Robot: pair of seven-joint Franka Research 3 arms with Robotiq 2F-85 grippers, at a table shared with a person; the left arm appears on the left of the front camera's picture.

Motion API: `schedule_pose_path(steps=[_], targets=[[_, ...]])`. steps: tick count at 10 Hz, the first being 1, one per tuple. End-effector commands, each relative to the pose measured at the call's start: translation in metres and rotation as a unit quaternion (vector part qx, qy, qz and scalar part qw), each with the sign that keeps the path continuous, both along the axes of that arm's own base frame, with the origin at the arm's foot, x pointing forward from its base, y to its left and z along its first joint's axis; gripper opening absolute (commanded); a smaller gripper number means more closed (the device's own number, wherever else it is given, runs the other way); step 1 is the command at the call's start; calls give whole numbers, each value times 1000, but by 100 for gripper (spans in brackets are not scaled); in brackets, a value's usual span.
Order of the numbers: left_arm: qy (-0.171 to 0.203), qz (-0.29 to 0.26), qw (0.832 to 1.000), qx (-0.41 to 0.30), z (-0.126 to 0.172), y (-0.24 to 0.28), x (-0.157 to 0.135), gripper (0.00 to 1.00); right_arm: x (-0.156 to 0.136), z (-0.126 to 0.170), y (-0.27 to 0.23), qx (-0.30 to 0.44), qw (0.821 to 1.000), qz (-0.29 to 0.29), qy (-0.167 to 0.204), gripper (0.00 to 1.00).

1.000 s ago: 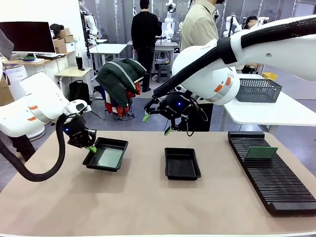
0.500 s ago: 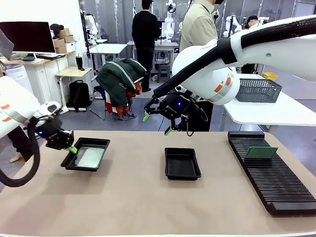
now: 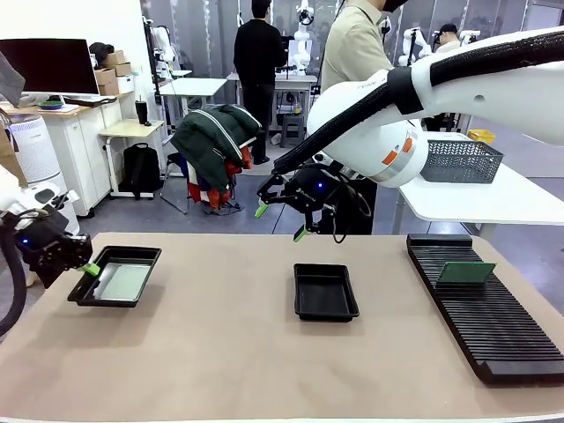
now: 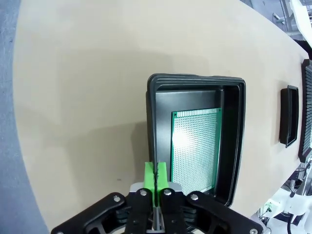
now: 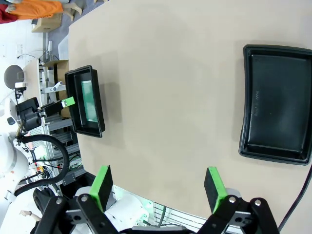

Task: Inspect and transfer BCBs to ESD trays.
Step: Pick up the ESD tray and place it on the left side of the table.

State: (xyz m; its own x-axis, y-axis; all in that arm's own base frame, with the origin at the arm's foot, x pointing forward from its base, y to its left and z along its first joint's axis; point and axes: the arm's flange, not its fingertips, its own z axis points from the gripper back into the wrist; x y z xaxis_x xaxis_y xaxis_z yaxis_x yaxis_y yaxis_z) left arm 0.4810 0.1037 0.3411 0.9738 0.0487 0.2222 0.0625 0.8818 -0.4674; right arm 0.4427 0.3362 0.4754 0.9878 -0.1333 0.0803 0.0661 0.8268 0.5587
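One ESD tray (image 3: 141,256) is held just above the table's far left with a pale green BCB (image 3: 122,282) flat on its floor. My left gripper (image 3: 89,270) is shut on that tray's left rim; in the left wrist view its green pads (image 4: 156,178) pinch the rim (image 4: 150,146) beside the BCB (image 4: 195,146). A second ESD tray (image 3: 325,291) sits empty at the table's middle. High above and behind it hangs my right gripper (image 3: 280,222), open and holding nothing. Its wrist view looks down past the open gripper (image 5: 158,187) on the empty tray (image 5: 278,102) and the far loaded tray (image 5: 73,105).
A long black slotted rack (image 3: 493,317) lies along the right side with another green board (image 3: 466,272) standing in it. A grey mesh basket (image 3: 460,161) sits on the white table behind. A person (image 3: 352,44) stands at the far side.
My left gripper has carried the loaded tray leftward above the table, from left of centre to the far left. The right arm has stayed still.
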Motion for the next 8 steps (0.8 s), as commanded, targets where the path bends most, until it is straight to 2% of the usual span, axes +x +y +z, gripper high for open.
schedule_pose_path(steps=[1,8], targets=[[-17,1,1000,-14,-8,9,-8,3,1,-1,2,-8,1000,-11,-1,100],[-8,25,1000,10,-38,21,-12,3,1,-1,2,-8,1000,-11,-1,100]])
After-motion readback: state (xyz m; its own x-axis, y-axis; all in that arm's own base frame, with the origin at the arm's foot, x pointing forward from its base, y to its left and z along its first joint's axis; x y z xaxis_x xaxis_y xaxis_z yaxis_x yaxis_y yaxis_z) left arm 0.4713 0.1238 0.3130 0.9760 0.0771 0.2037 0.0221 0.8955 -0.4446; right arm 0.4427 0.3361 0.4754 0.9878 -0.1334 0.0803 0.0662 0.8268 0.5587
